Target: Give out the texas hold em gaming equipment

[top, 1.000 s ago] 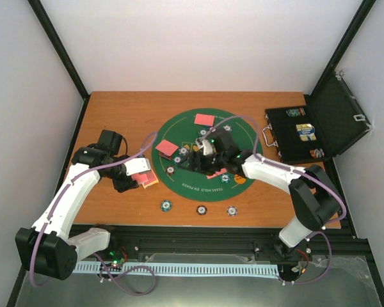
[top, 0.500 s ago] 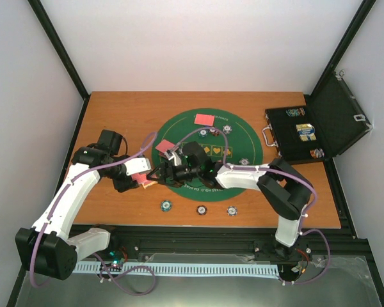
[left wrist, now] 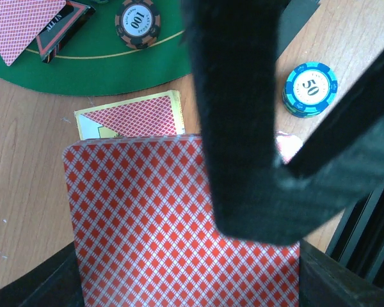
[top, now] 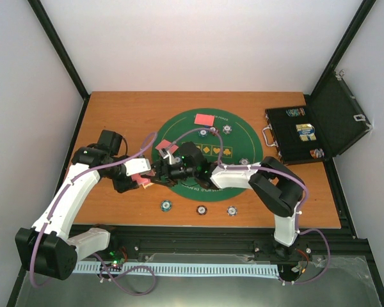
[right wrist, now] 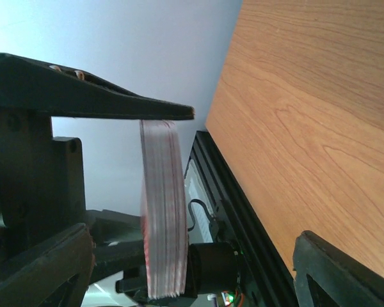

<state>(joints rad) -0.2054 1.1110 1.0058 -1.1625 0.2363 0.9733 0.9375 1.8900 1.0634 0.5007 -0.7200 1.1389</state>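
Observation:
My left gripper (top: 136,171) (left wrist: 185,281) is shut on a deck of pink-red-backed playing cards (top: 141,166) (left wrist: 179,224) above the wood, just left of the green mat (top: 243,141). My right gripper (top: 157,170) (right wrist: 192,275) is open at the deck. One of its fingers (left wrist: 237,128) lies across the deck's back, and the deck's edge (right wrist: 161,211) stands between its jaws. Dealt cards (top: 205,119) (top: 165,146) lie on the mat, with a black triangular marker (left wrist: 64,29) beside one. Three chips (top: 167,205) (top: 200,209) (top: 232,210) sit along the near edge.
More chips (top: 226,128) (top: 244,162) lie on the mat. A yellow-edged card box (left wrist: 131,118) lies under the deck, a 100 chip (left wrist: 137,22) and a blue 50 chip (left wrist: 310,88) nearby. The open black case (top: 301,137) stands at the right.
My right arm has swung left from the middle of the mat to the deck in my left gripper. The left arm and deck have stayed put.

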